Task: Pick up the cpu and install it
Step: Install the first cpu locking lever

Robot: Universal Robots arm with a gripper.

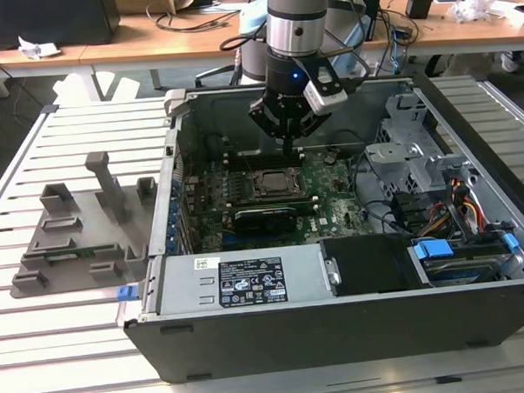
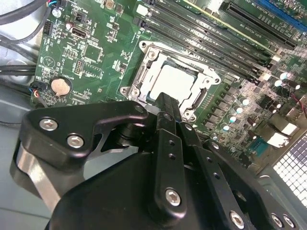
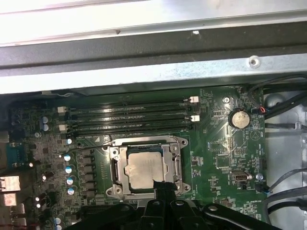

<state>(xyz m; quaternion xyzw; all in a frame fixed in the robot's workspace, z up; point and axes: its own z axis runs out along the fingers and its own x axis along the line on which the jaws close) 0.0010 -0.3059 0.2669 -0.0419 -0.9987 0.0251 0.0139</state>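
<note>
One cpu lies flat inside the one socket of the motherboard, its silver-grey top plate facing up and the metal frame of the socket around it on all sides. It also shows in the second wrist view and in the exterior view.

The one gripper hangs inside the open computer case, right over the socket. Its two fingers are pressed together with nothing between them. In both wrist views their joined tip overlaps the edge of the socket just beside the cpu; whether it touches cannot be told.

Four long memory slots run side by side next to the socket. One round coin battery sits on the board, well apart from the cpu.

The case rests on a slatted surface. One grey holder tray stands on the same surface, outside the case at the exterior view's left.
</note>
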